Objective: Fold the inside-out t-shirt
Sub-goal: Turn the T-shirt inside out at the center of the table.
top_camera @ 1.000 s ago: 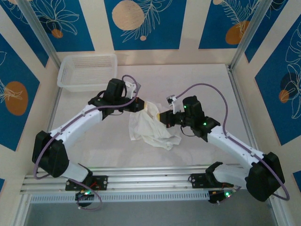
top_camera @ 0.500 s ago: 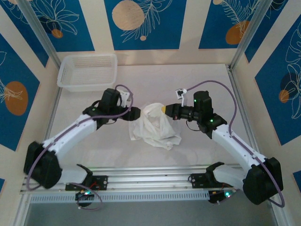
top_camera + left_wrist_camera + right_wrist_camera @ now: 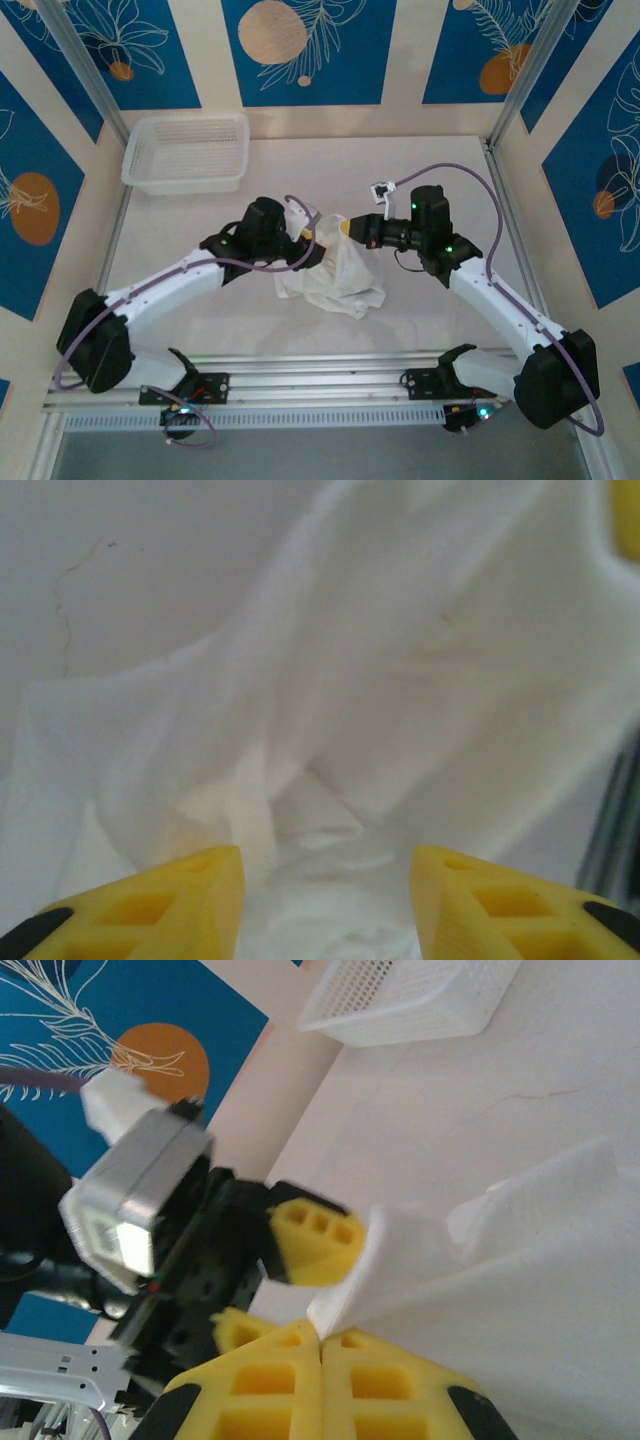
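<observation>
The inside-out t-shirt (image 3: 335, 278) is a crumpled white heap at the middle of the table, with its upper edge pulled up. My right gripper (image 3: 350, 229) is shut on that raised edge (image 3: 345, 1300), and the cloth (image 3: 500, 1260) drapes away from the fingertips (image 3: 322, 1338). My left gripper (image 3: 316, 248) stands open at the shirt's left side, just across from the right one. Its yellow fingers (image 3: 190, 890) stand apart with folds of white cloth (image 3: 400, 680) bunched in front of and between them (image 3: 325, 865). One left finger (image 3: 315, 1240) shows close to the held edge.
A white mesh basket (image 3: 185, 150) sits at the far left corner of the table (image 3: 440, 170), also seen beyond the shirt as the basket (image 3: 400, 1000). Metal frame posts and patterned walls enclose the table. Bare table surface lies around the shirt.
My left gripper let go of the shirt, opened and drew back left, then came back right into the cloth. My right gripper lifted the held edge up and away.
</observation>
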